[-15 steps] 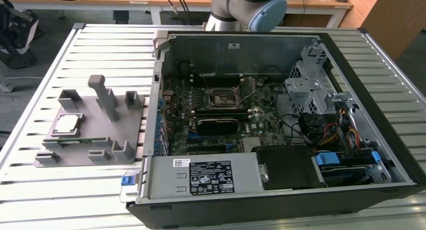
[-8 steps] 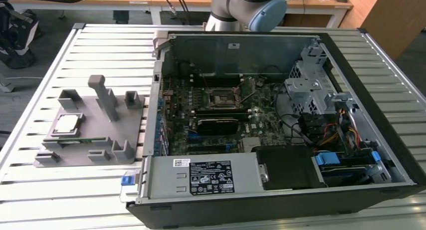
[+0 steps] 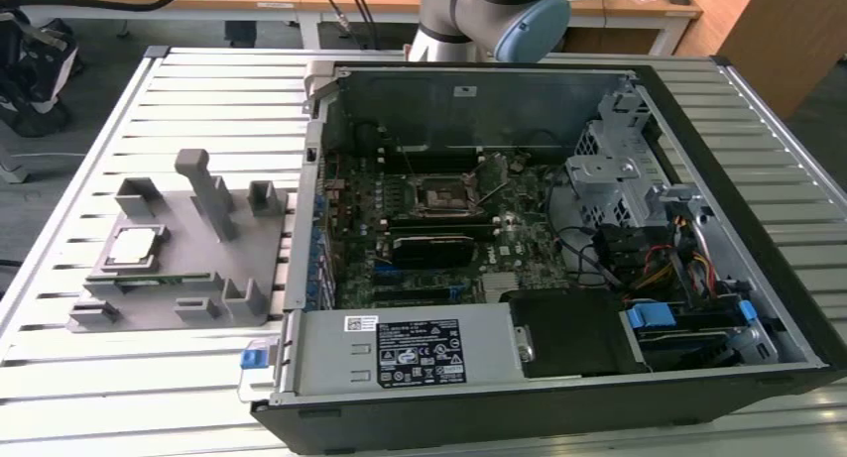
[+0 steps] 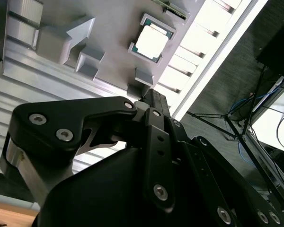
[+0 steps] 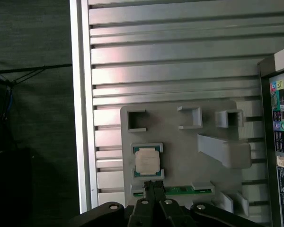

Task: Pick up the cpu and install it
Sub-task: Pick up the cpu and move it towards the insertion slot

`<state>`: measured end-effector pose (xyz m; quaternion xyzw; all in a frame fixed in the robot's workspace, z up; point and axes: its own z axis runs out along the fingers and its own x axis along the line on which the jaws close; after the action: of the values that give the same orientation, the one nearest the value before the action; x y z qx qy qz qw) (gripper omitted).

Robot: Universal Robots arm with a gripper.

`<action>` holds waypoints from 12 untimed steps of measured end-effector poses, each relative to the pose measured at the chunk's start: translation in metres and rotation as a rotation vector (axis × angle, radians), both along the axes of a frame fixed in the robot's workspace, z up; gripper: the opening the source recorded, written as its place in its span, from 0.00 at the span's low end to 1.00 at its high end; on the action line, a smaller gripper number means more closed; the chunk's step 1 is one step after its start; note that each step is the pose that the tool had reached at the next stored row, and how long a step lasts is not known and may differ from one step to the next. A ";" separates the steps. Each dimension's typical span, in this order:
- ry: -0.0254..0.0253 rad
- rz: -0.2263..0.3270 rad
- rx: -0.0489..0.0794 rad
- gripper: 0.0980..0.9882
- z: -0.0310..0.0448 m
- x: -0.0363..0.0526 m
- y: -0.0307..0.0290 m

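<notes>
The cpu (image 3: 133,247), a small square chip with a shiny silver top, lies flat in a pocket of the grey plastic fixture (image 3: 198,279) on the slatted table, at the exterior view's left. Both wrist views look down on the cpu (image 5: 147,161) (image 4: 154,41) from well above. My gripper (image 5: 154,184) (image 4: 150,94) hangs high over the fixture's edge near the chip, its dark fingers closed together with nothing between them. The dark square socket (image 3: 439,194) sits on the motherboard inside the open computer case.
A thin green memory stick (image 5: 175,190) lies in a slot of the fixture beside the cpu. The open black case (image 3: 741,308) holds cables, a drive cage and a power supply. The arm's blue-capped joint (image 3: 523,26) stands behind the case. The table edge (image 5: 80,118) runs close to the fixture.
</notes>
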<state>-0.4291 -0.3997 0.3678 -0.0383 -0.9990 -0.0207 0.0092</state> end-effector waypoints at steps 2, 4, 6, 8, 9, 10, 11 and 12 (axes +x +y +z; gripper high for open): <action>0.0000 0.000 0.000 0.01 -0.0012 0.0000 0.0000; 0.0000 0.000 0.000 0.01 -0.0025 0.0000 0.0000; 0.0002 0.000 0.000 0.01 -0.0039 0.0000 0.0000; 0.0002 0.000 0.000 0.01 -0.0053 0.0000 0.0000; 0.0003 0.000 0.000 0.01 -0.0060 0.0000 -0.0001; 0.0003 0.000 0.000 0.01 -0.0069 0.0000 -0.0002; 0.0004 0.000 0.000 0.01 -0.0076 0.0000 -0.0004; 0.0004 0.000 0.000 0.01 -0.0082 0.0000 -0.0006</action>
<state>-0.4291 -0.4003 0.3596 -0.0383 -0.9990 -0.0207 0.0094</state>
